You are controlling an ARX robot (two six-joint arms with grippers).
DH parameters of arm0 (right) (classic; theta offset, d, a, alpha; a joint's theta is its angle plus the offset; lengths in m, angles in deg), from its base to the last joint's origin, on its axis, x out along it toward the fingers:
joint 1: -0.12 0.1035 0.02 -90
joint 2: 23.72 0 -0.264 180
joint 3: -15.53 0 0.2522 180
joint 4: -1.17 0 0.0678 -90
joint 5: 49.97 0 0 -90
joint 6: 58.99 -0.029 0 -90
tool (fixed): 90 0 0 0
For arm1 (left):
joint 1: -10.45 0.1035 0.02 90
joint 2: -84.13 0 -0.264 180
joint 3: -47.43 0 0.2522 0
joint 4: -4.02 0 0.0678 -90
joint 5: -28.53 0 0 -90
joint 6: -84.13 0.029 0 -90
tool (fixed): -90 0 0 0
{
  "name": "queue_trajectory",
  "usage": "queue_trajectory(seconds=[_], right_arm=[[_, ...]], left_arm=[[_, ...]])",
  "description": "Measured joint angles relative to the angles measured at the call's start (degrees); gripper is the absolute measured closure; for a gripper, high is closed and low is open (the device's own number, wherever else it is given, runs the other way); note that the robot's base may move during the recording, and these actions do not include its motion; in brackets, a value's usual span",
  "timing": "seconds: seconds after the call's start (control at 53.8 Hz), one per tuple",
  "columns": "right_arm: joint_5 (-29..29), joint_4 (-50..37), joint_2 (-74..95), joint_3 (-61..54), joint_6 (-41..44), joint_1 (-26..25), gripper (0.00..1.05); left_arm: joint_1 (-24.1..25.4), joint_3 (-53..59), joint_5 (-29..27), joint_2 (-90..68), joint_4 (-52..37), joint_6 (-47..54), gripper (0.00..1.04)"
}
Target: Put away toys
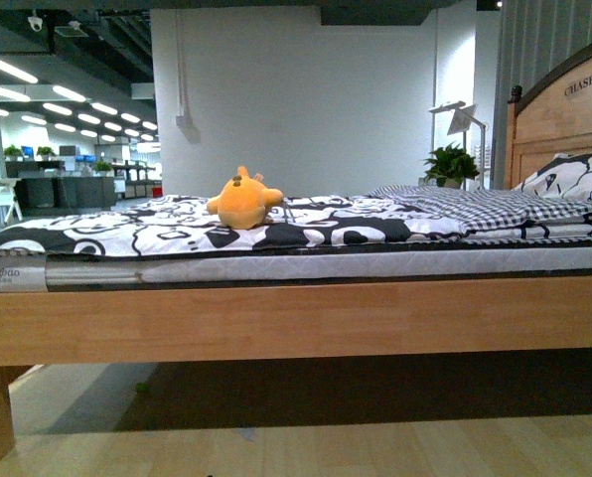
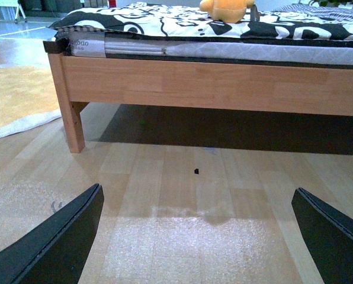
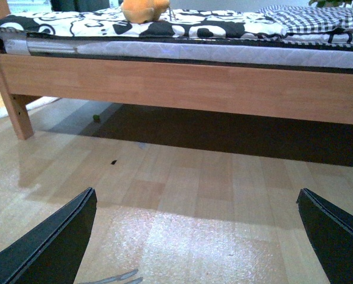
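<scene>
Lying on the black-and-white patterned cover (image 1: 127, 234) of a bed, the orange-yellow plush toy (image 1: 244, 202) sits left of centre in the front view, above the middle line of the frame, with nothing touching it but the cover. Neither arm appears in that view.

To the toy's right a checked blanket (image 1: 475, 207) is spread over the cover. At the far right edge a printed pillow (image 1: 574, 179) leans against the wooden headboard (image 1: 559, 109). Behind the bed, right of centre, a potted plant (image 1: 451, 162) stands under a white lamp (image 1: 460, 117).

Between the cameras and the toy run the pale mattress (image 1: 326, 263) edge and the long wooden side rail (image 1: 296, 318), which crosses the whole frame; the space beneath it is in shadow.

The left gripper (image 2: 197, 189) hangs low over the light wood floor (image 2: 182, 236), jaws spread wide and holding nothing. The right gripper (image 3: 196, 190) is the same, parted and empty. Both wrist views show the bed side on, with the toy on the cover well beyond the rail. A bed leg (image 2: 73, 127) and a yellowish rug (image 2: 13, 100) show in the left wrist view, as does a small dark speck (image 2: 196, 171) on the boards.

A plain white wall (image 1: 296, 89) fills the background, and rows of ceiling lights recede at the upper left.
</scene>
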State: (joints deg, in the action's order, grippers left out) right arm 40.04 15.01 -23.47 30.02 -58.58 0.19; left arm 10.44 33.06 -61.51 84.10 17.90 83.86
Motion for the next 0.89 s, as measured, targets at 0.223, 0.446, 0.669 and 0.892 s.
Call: queue_trajectory(seconds=[0.223,0.446,0.669,0.892], right_arm=[[0.0,0.0,0.0,0.0,0.0,0.0,0.0],[0.0,0.0,0.0,0.0,0.0,0.0,0.0],[0.0,0.0,0.0,0.0,0.0,0.0,0.0],[0.0,0.0,0.0,0.0,0.0,0.0,0.0]], left_arm=[[0.0,0.0,0.0,0.0,0.0,0.0,0.06],[0.0,0.0,0.0,0.0,0.0,0.0,0.06],[0.0,0.0,0.0,0.0,0.0,0.0,0.06],[0.0,0.0,0.0,0.0,0.0,0.0,0.06]])
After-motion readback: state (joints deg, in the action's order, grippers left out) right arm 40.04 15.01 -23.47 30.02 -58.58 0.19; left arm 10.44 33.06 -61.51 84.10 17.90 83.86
